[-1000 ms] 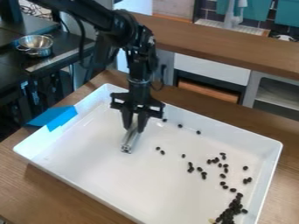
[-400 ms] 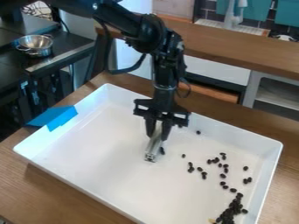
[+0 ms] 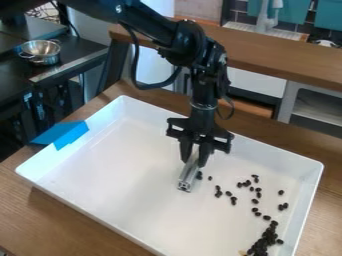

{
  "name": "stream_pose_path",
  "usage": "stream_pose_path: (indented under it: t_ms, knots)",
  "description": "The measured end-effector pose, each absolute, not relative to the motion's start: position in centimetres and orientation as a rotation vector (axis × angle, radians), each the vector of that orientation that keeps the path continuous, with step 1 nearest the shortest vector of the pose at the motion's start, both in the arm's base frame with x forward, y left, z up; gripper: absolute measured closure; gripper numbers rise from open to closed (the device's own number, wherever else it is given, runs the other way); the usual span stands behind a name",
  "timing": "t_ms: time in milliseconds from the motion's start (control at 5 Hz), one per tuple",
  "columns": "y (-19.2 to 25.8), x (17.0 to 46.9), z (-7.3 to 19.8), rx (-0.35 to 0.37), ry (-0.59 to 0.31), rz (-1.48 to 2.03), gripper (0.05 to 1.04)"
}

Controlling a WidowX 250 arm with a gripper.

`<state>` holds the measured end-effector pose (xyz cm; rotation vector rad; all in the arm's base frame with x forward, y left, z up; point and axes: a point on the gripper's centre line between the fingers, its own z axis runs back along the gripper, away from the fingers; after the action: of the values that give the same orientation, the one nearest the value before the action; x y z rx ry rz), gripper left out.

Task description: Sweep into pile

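The black gripper [image 3: 194, 159] hangs over the middle of the white tray [image 3: 100, 200], shut on a silver metal bar [image 3: 188, 175] that slants down to the tray floor. Against the bar's right side lie a few dark beans [image 3: 199, 175]. More beans are scattered to the right, and a dense pile of beans [image 3: 266, 240] lies by the tray's lower right wall. A small pale piece [image 3: 243, 253] is beside that pile.
Blue tape [image 3: 63, 134] covers part of the tray's left rim. The tray's raised walls surround the bar and beans. Behind stands a wooden counter [image 3: 280, 55]; a metal bowl [image 3: 40, 51] sits on a dark surface at upper left.
The gripper and bar have moved right and toward the camera across the tray. Beans that lay near the tray's middle and back are now beside the bar or hidden behind the gripper.
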<state>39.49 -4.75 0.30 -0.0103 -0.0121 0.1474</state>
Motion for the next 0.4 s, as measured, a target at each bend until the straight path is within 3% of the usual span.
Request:
stream_pose_path:
  t_ms: [400]
  knots:
    - [-7.6,38.6,0.2,-0.014,-0.027,0.046,0.758]
